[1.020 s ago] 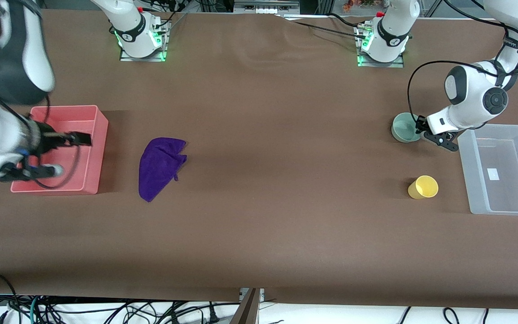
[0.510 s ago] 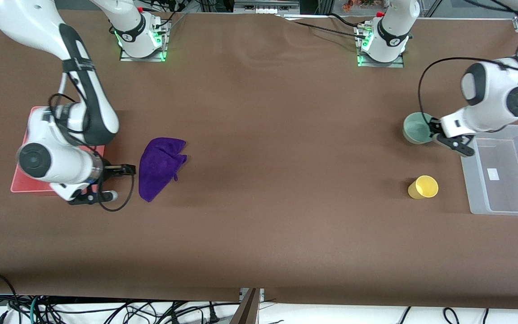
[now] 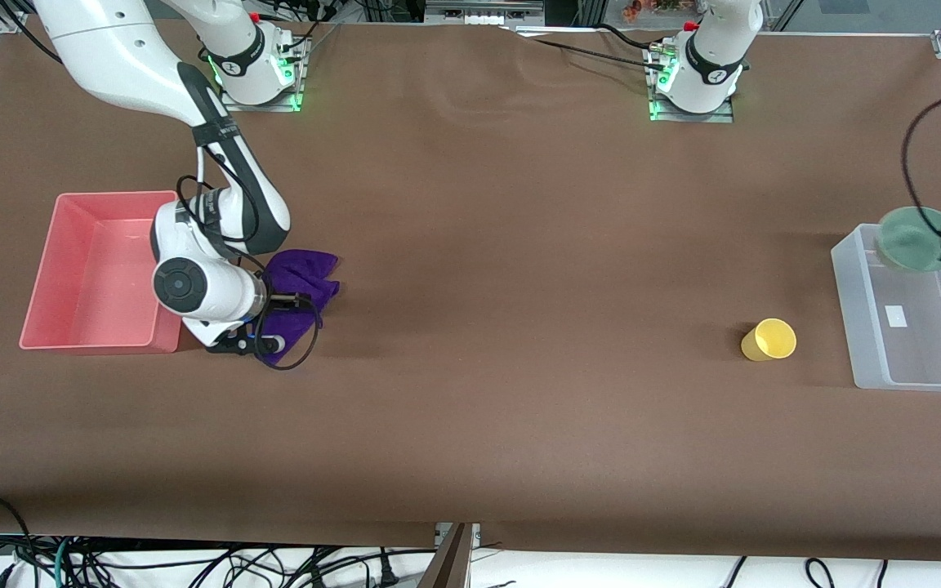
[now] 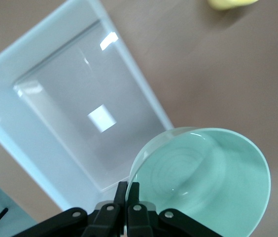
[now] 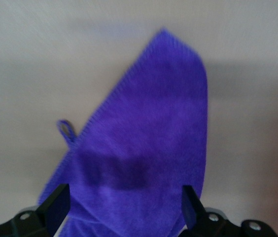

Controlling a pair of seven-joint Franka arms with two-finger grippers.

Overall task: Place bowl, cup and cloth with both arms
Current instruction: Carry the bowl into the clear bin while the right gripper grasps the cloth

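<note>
- Table [image 3: 503, 408]: a brown sheet is spread over it, with a bin set at each end so that each arm has a drop place within its own reach.
- Clear bin [image 3: 871, 327]: it is stood at the left arm's end; a small white label [image 4: 102, 118] is seen on its floor, but no writing can be read on it.
- Red bin [image 3: 62, 335]: it is placed at the right arm's end, just beside the cloth, and nothing is seen in it.
- Cloth [image 3: 311, 273]: it lies crumpled on the table beside the red bin, partly covered by the right arm; a small hanging loop [image 5: 66, 129] is shown at its edge.
- Right gripper [image 5: 124, 207]: it is held low over the cloth with its fingers [image 5: 55, 205] spread wide to both sides of the fabric, judged to be a set-up for a pinch on the bunched middle.
- Bowl [image 3: 912, 238]: it is carried in the air over the clear bin's edge nearest the robots' bases, tilted, since it is gripped by its rim only.
- Left gripper [image 4: 127, 195]: its jaws are pressed together on the bowl's rim, one inside and one outside the wall; release into the bin is judged to be the step in hand.
- Cup [image 3: 769, 340]: it stands upright on the table, near the clear bin and nearer to the front camera than the bowl, untouched.
- Writing: no brand or legible text is seen on the bowl, cup, cloth or bins.
</note>
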